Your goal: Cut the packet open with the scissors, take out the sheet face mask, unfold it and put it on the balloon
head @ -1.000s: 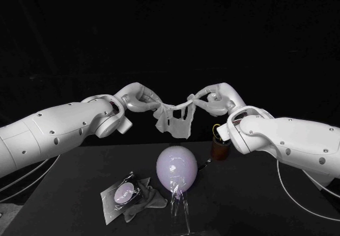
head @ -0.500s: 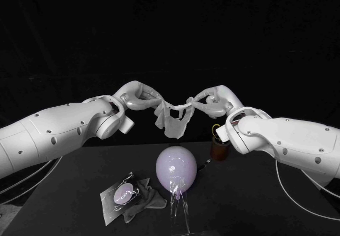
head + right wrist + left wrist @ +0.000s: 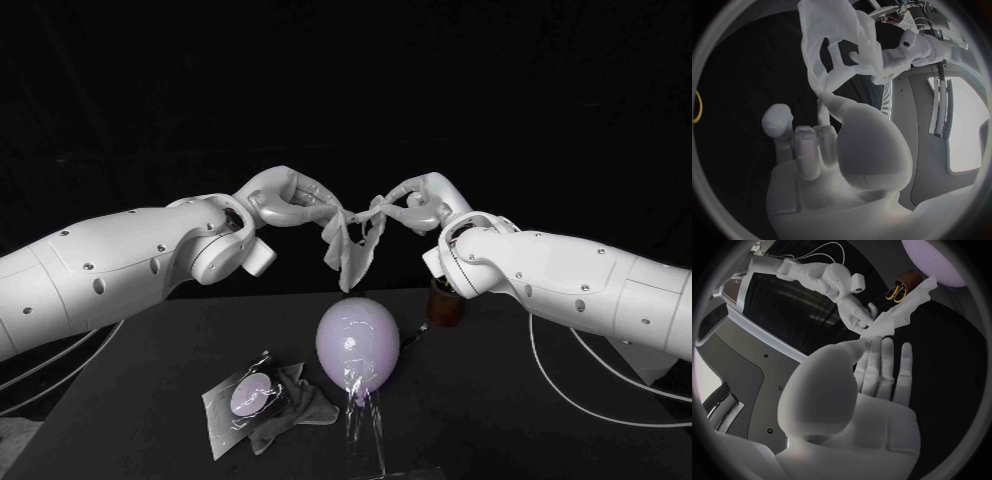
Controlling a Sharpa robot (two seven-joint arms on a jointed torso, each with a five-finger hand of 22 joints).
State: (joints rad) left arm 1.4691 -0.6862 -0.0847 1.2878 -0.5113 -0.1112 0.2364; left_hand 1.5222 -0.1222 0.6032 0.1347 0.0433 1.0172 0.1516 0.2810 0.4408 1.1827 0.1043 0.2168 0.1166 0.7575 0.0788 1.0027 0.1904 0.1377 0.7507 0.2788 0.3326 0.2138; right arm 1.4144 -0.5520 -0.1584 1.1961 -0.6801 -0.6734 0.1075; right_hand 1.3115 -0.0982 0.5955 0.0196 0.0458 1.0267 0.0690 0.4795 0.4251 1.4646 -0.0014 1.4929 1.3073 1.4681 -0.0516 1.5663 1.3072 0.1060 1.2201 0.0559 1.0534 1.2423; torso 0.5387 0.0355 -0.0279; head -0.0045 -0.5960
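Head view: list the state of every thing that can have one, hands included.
White sheet face mask: taken out, bunched, hanging in the air.
Left hand: pinches one end of the mask.
Right hand: pinches the other end.
Pale purple balloon: inflated, no mask on it.
Clear plastic packet: lying flat on the black table.
Yellow-handled scissors: standing in a brown cup, unheld.

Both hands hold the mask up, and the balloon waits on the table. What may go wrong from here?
The sheet mask hangs bunched between the left hand and right hand, so its folds may cling and not open. Each hand pinches just an edge; it may slip or tear. The balloon looks held only by clear tape, and a push may roll it toward the scissors holder.
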